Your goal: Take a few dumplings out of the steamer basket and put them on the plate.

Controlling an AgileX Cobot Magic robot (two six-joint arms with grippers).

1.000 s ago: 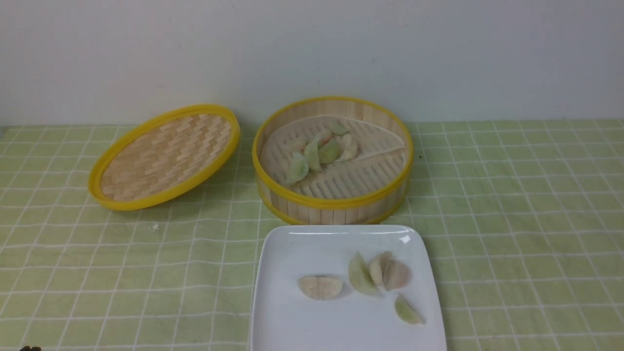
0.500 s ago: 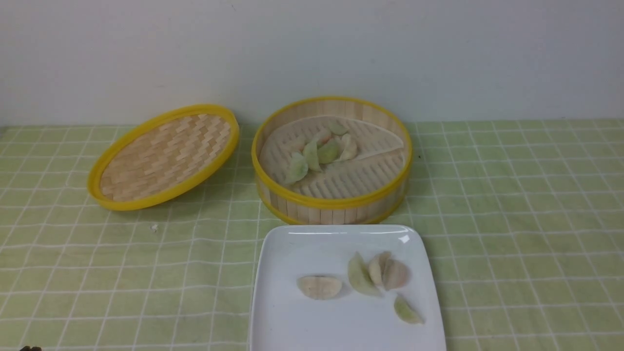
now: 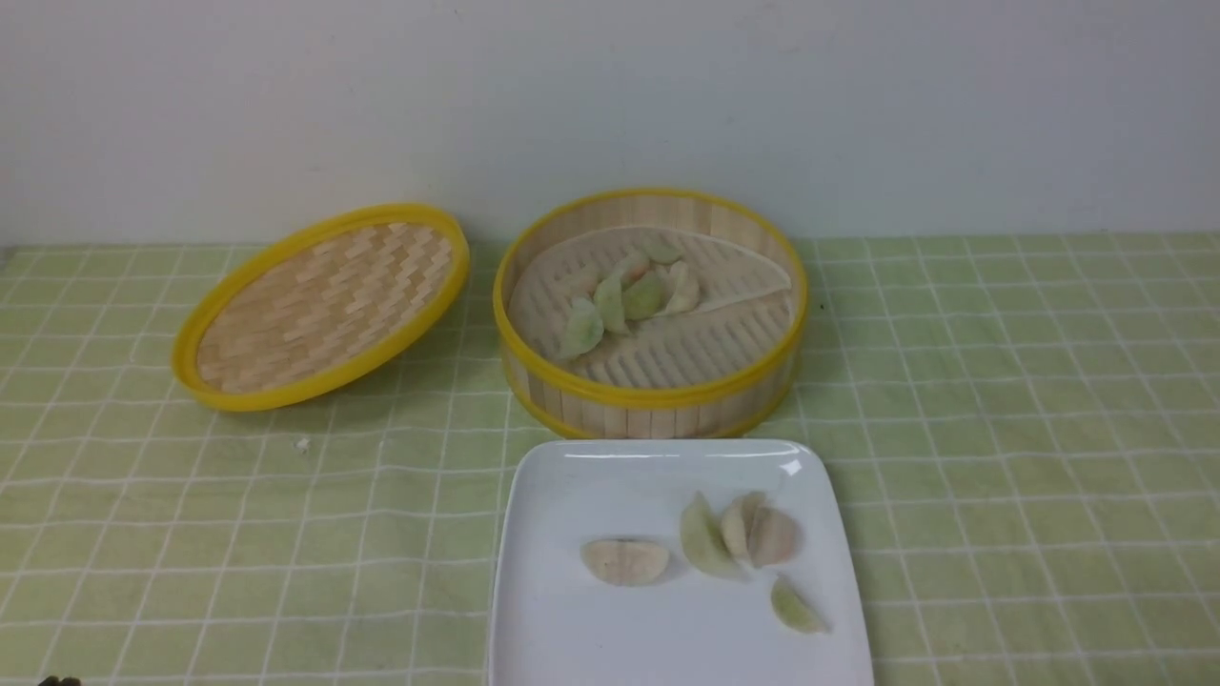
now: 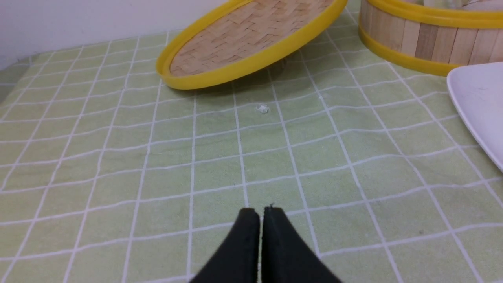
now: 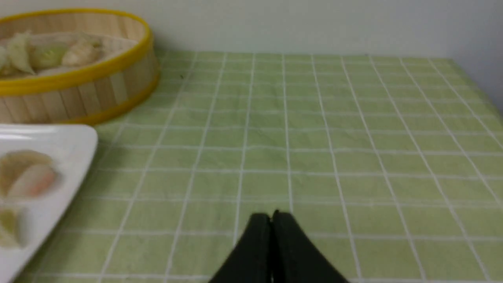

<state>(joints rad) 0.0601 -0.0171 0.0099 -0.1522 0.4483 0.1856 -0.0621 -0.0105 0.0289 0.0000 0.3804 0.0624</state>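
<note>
Clearly, the biggest thing we see is the green checked tablecloth (image 3: pixel 1001 429), which covers the whole table up to the pale wall (image 3: pixel 610 95). On it, near the wall, stands the steamer basket (image 3: pixel 650 395), round, with a slatted wall and yellow rims. Just in front of it, on our near side, lies the plate (image 3: pixel 562 610), white and glossy; its far edge is very near the basket, and we cannot tell if they touch. To the left of the basket rests the woven lid (image 3: pixel 319 307), tilted, with its right edge raised.

Next we look at the dumplings (image 3: pixel 624 295). A small heap of them, green and pale, lies in the basket on a folded liner (image 3: pixel 743 272). On the plate we count a pale one (image 3: pixel 626 560) alone, then a close group (image 3: pixel 739 534) to its right, and one green dumpling (image 3: pixel 797 608) near the right rim.

We see the left gripper (image 4: pixel 261 210) low over bare cloth, with its jaws pressed together and nothing between them. The right gripper (image 5: pixel 272 215) is the same, jaws together and empty, over the cloth to the right of the plate. A tiny white crumb (image 4: pixel 262 109) lies on the cloth in front of the lid.
</note>
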